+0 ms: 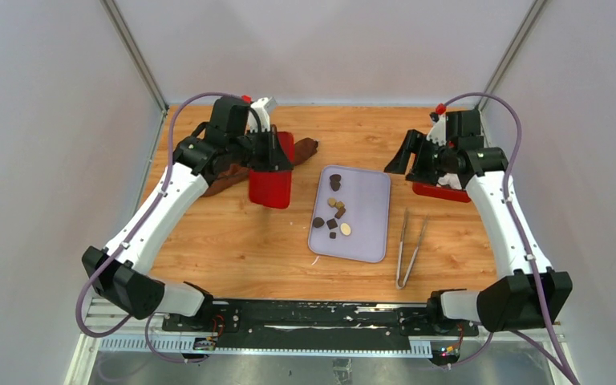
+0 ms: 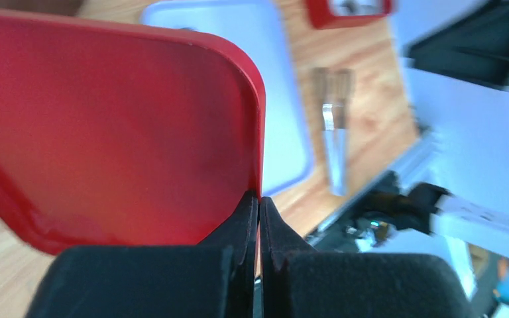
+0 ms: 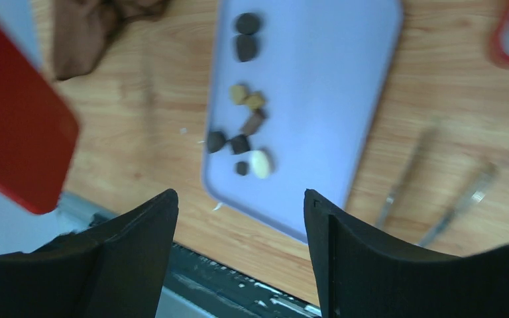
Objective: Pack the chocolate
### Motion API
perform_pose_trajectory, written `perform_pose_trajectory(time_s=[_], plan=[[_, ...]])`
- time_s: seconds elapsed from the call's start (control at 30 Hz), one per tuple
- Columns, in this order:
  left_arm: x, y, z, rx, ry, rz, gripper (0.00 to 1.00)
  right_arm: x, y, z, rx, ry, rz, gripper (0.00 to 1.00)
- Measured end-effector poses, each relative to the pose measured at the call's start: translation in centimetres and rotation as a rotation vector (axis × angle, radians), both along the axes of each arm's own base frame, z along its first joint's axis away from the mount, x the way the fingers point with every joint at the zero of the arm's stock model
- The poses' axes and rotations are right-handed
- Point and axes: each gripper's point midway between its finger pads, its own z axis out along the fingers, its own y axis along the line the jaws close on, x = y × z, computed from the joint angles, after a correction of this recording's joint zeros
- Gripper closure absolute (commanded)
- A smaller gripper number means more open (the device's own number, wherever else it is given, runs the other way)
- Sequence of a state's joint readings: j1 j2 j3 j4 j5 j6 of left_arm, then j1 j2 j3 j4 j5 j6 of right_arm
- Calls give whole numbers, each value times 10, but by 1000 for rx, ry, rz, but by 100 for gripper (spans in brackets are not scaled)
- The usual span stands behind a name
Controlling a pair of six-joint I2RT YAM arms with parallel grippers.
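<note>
Several small chocolate pieces (image 1: 334, 210), dark brown, tan and cream, lie on the left half of the lavender tray (image 1: 366, 226); they also show in the right wrist view (image 3: 246, 109). My left gripper (image 1: 273, 158) is shut on the edge of a red lid (image 1: 270, 187) and holds it tilted above the table, left of the tray. In the left wrist view the fingertips (image 2: 259, 199) pinch the lid's rim (image 2: 119, 132). My right gripper (image 1: 401, 163) is open and empty, up right of the tray; its jaws (image 3: 240, 199) stand wide apart.
A red box (image 1: 437, 191) sits under my right wrist at the right. Metal tongs (image 1: 411, 249) lie right of the tray. A brown cloth (image 1: 305, 148) lies behind the red lid at the back left.
</note>
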State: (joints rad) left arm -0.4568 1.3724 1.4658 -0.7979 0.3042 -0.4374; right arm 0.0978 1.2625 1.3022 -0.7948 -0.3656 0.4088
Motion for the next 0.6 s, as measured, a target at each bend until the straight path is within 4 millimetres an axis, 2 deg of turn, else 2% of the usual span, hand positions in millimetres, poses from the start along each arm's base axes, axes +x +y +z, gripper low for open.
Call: perform_pose_trajectory(time_s=[0.03,0.1,0.23,0.4,0.5,0.6], plan=[[-3,-17,18,-87,-25,-62,100,3,15,10,72,-20,66,27],[-8,-34,36,-187,-47,-128,100,4,34,20,170,-35,149,27],[-26,-60,71,-391,-97,-275,100,5,61,43,332,-64,253,26],[-47,-75,102,-564,-138,-432,100,9,75,91,404,-168,305,26],[-56,-78,119,-625,-177,-501,100,4,83,107,438,-230,353,26],[-64,-79,138,-659,-234,-562,100,-2,89,109,492,-269,393,26]])
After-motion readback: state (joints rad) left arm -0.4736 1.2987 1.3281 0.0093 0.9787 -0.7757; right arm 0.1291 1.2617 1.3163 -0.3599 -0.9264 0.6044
